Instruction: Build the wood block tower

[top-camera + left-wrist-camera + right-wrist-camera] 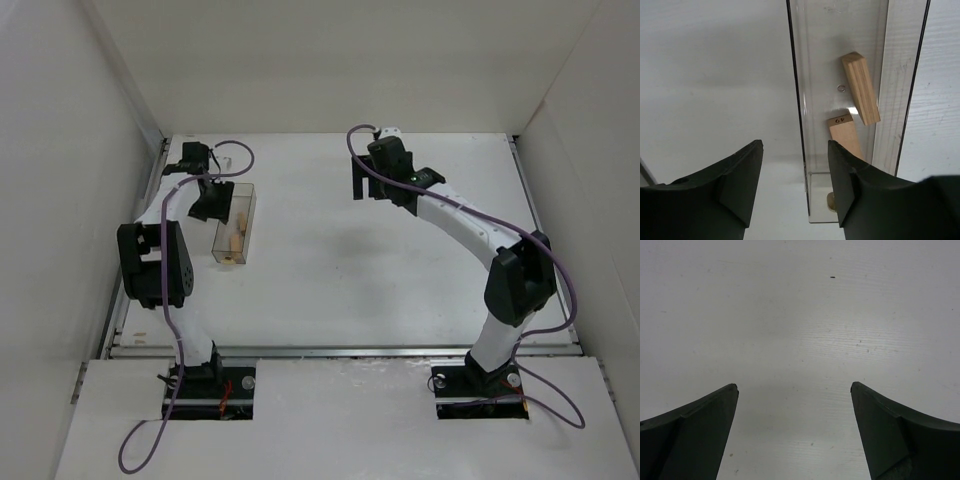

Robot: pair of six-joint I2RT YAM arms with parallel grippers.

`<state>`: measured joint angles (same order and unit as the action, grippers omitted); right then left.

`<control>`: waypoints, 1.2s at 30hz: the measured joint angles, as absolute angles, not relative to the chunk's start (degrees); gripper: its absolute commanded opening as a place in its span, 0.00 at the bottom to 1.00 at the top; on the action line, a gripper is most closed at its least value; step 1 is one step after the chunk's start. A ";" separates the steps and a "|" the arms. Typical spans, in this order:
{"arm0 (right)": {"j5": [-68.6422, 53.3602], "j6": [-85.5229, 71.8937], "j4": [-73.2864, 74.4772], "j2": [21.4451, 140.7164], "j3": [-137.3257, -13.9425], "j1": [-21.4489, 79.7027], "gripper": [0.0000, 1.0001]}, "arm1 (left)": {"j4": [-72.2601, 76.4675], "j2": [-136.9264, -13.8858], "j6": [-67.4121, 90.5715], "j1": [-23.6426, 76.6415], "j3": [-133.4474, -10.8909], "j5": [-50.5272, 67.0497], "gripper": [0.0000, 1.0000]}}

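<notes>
Light-tan wooden blocks point(233, 243) lie loose inside a clear plastic container point(247, 205) at the left of the table; no tower stands. In the left wrist view two blocks show through the clear wall: one tilted point(861, 88), one marked "49" point(844, 135) partly behind my right finger. My left gripper point(212, 203) is open at the container's far end, its jaws either side of the container's left wall point(796, 95), touching no block. My right gripper point(372, 182) is open and empty over bare table point(795, 340) at the back middle.
White walls enclose the table on the left, back and right. A metal rail point(340, 351) runs along the near edge in front of the arm bases. A small round peg-like piece point(831, 201) lies at the container's near end.
</notes>
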<state>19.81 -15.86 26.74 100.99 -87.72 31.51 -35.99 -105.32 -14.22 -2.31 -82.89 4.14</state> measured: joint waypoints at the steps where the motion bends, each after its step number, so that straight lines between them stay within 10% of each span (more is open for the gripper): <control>1: 20.40 -15.84 26.74 100.99 -87.59 31.55 1.00 | -36.01 -105.49 -14.09 -2.31 -82.85 4.49 0.48; 11: 24.14 -15.84 26.98 100.99 -87.15 32.49 1.00 | -34.68 -110.37 -11.64 -2.31 -82.81 4.82 0.00; 19: 25.87 -15.84 27.03 100.99 -87.15 32.69 1.00 | -34.96 -111.72 -9.89 -2.09 -84.44 -0.32 0.00; 36: 27.97 -15.86 27.46 100.97 -85.30 33.47 1.00 | -18.59 -112.46 -19.00 6.20 -80.12 -50.46 0.05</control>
